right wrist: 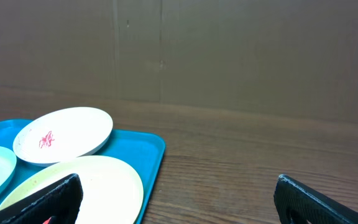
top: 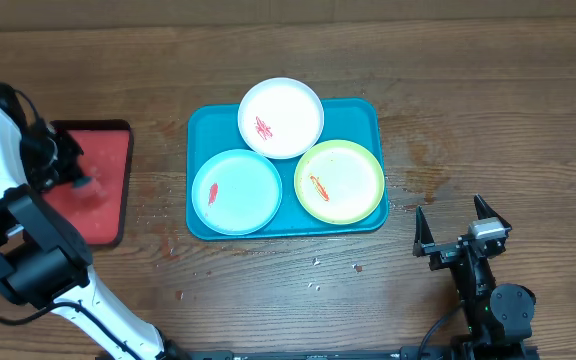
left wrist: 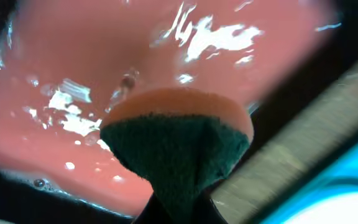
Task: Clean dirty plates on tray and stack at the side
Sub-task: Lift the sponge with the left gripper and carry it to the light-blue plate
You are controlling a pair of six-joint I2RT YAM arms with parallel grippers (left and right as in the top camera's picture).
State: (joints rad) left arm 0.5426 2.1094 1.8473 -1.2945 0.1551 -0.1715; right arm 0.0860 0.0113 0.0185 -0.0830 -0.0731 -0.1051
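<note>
**Table stock, one moment**

1. Tray (top: 208, 130): teal, in the middle of the table (top: 488, 100). It carries all three plates, so the stack at the side is not yet begun.
2. White plate (top: 281, 118): far middle of the tray, its far edge over the rim. It has a red smear near its centre.
3. Pale blue plate (top: 236, 190): near left of the tray, with a small red smear left of centre.
4. Yellow-green plate (top: 339, 180): near right of the tray, with an orange-red streak. The white plate seems to overlap the two near plates slightly, though this is hard to confirm from above.
5. Red tray (top: 103, 150): left of the teal one and apart from it. Its surface is wet and glistening (likely a dipping station).
6. Left gripper (top: 73, 178): over the red tray, clamped on a sponge (left wrist: 179, 137). The sponge's green scouring face is toward the wrist camera and its orange body lies beyond. It is held well above the table, being carried quickly. It does not touch the tray.
7. Right gripper (top: 451, 215): fingers spread wide, nothing between them. It sits over bare table just near-right of the teal tray and faces the far side of the table, with the plates off to its left. It is judged to be parked there to lift away a plate once wiped.
</note>
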